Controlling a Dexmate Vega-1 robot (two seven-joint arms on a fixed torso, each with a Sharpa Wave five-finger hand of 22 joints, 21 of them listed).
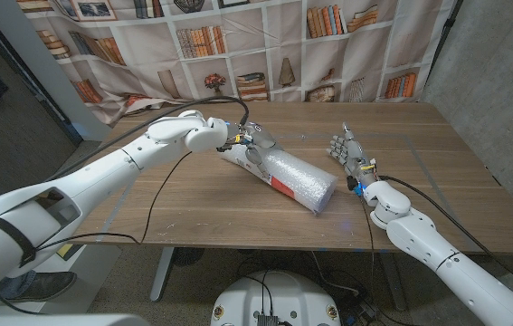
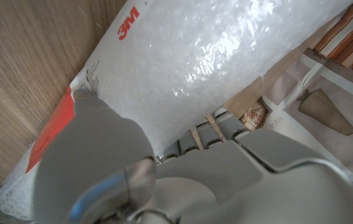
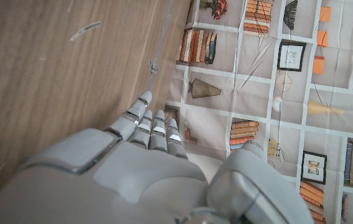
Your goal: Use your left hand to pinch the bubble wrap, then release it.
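Note:
A roll of clear bubble wrap (image 1: 297,177) with a red and white label lies slantwise at the middle of the wooden table (image 1: 211,208). My left hand (image 1: 254,145) is on its far end. In the left wrist view the thumb (image 2: 92,146) presses the wrap (image 2: 195,56) from one side while the other fingers (image 2: 213,127) lie against the opposite side, so the roll is pinched between them. My right hand (image 1: 348,156) is held above the table right of the roll, apart from it, fingers straight and spread, holding nothing. The right wrist view shows that hand (image 3: 139,168) the same way.
A black cable (image 1: 152,204) hangs from my left arm across the table's left part. A bookshelf-print backdrop (image 1: 265,45) hangs behind the far edge. A concrete wall (image 1: 500,81) stands to the right.

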